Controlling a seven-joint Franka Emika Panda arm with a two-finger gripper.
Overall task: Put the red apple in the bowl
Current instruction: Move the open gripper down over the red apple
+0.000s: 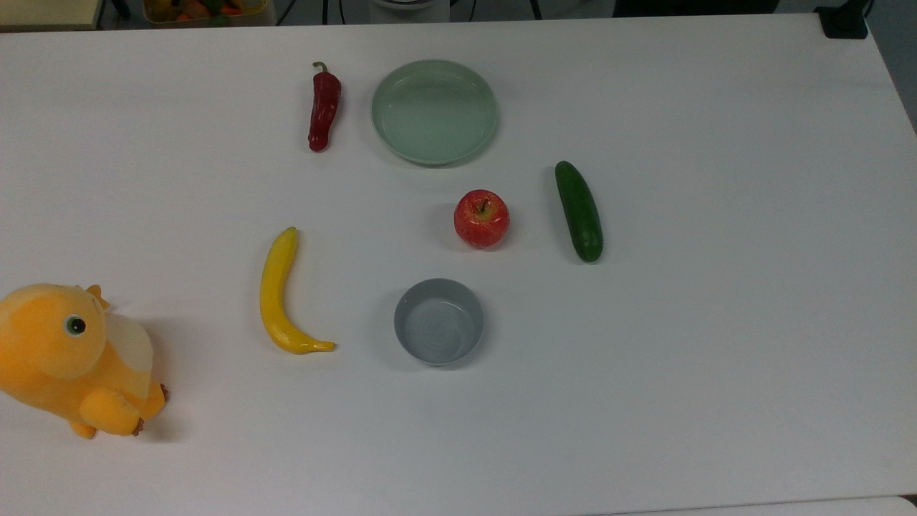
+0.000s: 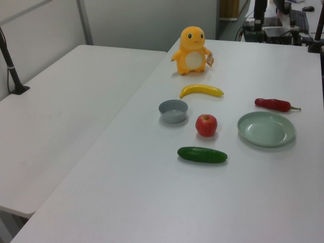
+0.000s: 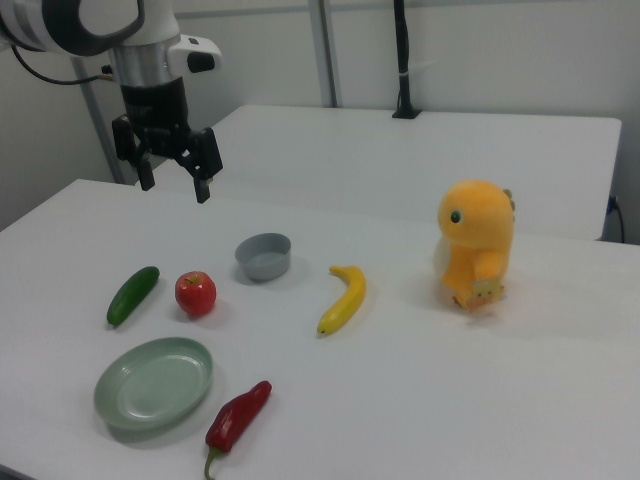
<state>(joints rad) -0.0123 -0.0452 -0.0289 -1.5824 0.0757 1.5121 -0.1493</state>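
Observation:
The red apple (image 1: 481, 218) (image 2: 206, 125) (image 3: 195, 293) stands upright on the white table, stem up. The grey bowl (image 1: 438, 322) (image 2: 173, 111) (image 3: 264, 256) sits empty a short way from it, apart from the apple. In the right view my gripper (image 3: 174, 183) hangs high above the table, up and to the left of the apple and the bowl. Its two fingers are spread wide with nothing between them.
A pale-green plate (image 1: 434, 112) (image 3: 154, 384), a dark-red chili pepper (image 1: 324, 107) (image 3: 236, 418), a green cucumber (image 1: 579, 211) (image 3: 133, 294) and a yellow banana (image 1: 281, 294) (image 3: 343, 298) lie around them. An orange plush toy (image 1: 71, 358) (image 3: 476, 245) stands farther off.

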